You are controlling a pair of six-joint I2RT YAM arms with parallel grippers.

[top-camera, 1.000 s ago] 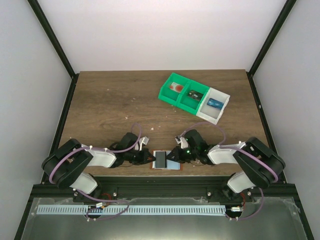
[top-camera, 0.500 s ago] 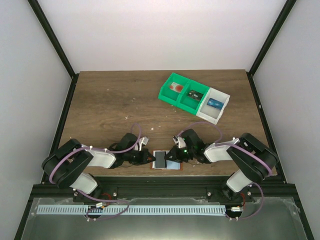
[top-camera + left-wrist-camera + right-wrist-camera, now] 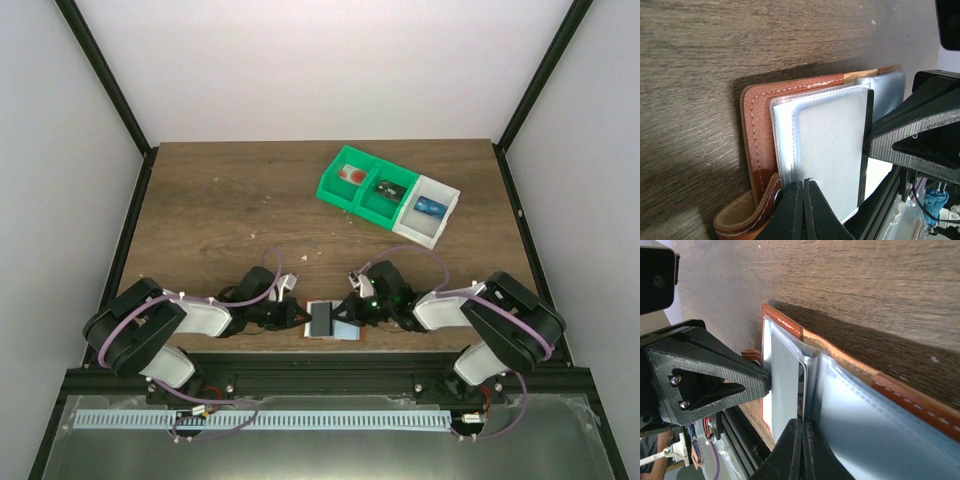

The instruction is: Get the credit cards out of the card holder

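Location: the card holder point(image 3: 330, 322) is lying open at the near edge of the bench point(image 3: 220, 210), between the two arms and well apart from the compartment trays point(image 3: 326, 190) at the far right.
Left tool: the left tool point(image 3: 803, 186) is being kept pressed together on the near edge of a pale inner sleeve point(image 3: 825, 145).
Right tool: the right tool point(image 3: 802, 424), slightly apart a second ago, is now being pinched together on a sleeve edge from the opposite side.
Change: one leaf is being held nearly flat between the two tools.
Meaning: a grip is judged to be only just made. Whether a card or only plastic is being caught cannot be told, and no card is being drawn out yet.
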